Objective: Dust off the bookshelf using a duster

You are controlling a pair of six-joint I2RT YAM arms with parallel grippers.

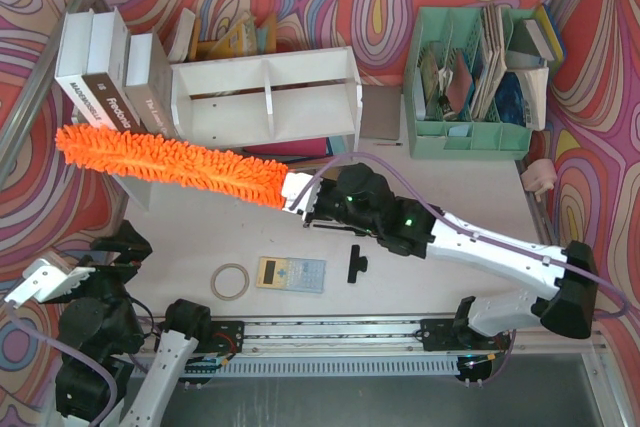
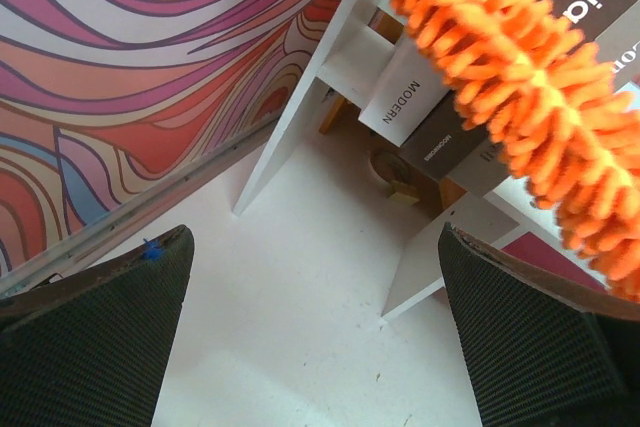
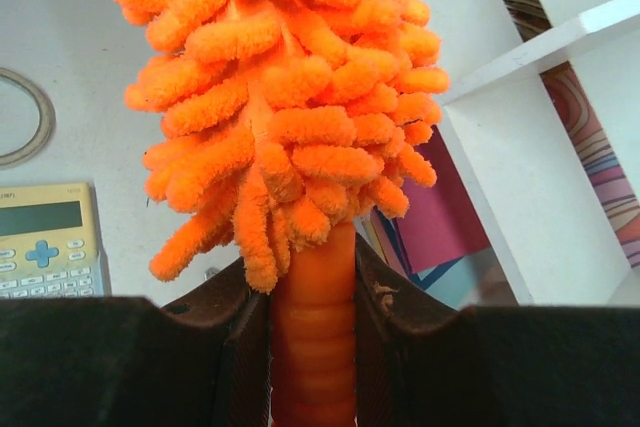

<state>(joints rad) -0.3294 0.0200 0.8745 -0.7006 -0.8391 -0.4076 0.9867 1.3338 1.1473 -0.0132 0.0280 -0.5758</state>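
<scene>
Books (image 1: pixel 110 72) stand left of the bookshelf (image 1: pixel 265 97), an organizer (image 1: pixel 470 87) to its right. A calculator (image 1: pixel 291 274), tape ring (image 1: pixel 230 281) and clip (image 1: pixel 356 264) lie nearer the arms. The right wrist view shows the right gripper (image 3: pixel 312 282) clamped on the duster (image 1: pixel 175 162) handle. The left wrist view shows the left gripper (image 2: pixel 315 247) spread wide, empty. The duster crosses the shelf's front, long axis slanting left, tip at the books.

Right arm (image 1: pixel 490 247) stretched from base at 4 o'clock toward 10. Right hand (image 1: pixel 300 197) clamped on duster (image 1: pixel 170 162) handle. Left arm (image 1: pixel 90 337) folded at 7 o'clock, left hand (image 2: pixel 312 277) fingers spread wide.
</scene>
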